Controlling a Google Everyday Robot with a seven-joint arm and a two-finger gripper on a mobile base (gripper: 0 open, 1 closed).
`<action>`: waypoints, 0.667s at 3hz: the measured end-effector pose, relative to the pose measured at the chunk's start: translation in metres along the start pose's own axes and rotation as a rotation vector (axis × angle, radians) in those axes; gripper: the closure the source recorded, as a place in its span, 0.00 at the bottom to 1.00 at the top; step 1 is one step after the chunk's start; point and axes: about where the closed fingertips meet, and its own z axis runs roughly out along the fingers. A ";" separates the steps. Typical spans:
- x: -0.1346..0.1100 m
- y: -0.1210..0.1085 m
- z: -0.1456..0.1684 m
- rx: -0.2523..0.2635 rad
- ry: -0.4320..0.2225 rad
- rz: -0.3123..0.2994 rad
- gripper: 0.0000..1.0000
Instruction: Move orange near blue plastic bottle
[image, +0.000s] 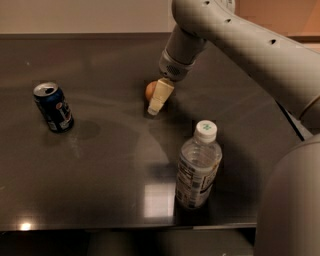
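The task is at its start. The orange (149, 90) lies on the table (100, 175) past the middle, at about 11 o'clock from the bottle (197, 167) and well apart from it. The bottle stands upright near the front edge, cap on. So nothing of the move itself shows as done: the fruit is not near its goal.

The gripper (154, 104) is down at the table, right at the orange, its pale tip crossing the fruit's right side and hiding part of it. Whether it is wide, narrow or already gripping the orange cannot be told from this view, nor whether the orange is lifted off the surface; it looks to be resting there. The arm (240, 40) reaches in from 3 o'clock, over the table's right half.

My reading is that the reach is about finished and the grasp is the step in hand. Left to do: secure the orange, carry it toward 5 o'clock, and set it down just beside the bottle without knocking it over.

A can (53, 106) stands at the bottle's 10 o'clock, far left, clear of that path.
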 end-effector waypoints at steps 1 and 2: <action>-0.003 0.005 0.009 -0.022 0.023 -0.007 0.25; -0.008 0.007 0.004 -0.032 0.017 -0.019 0.48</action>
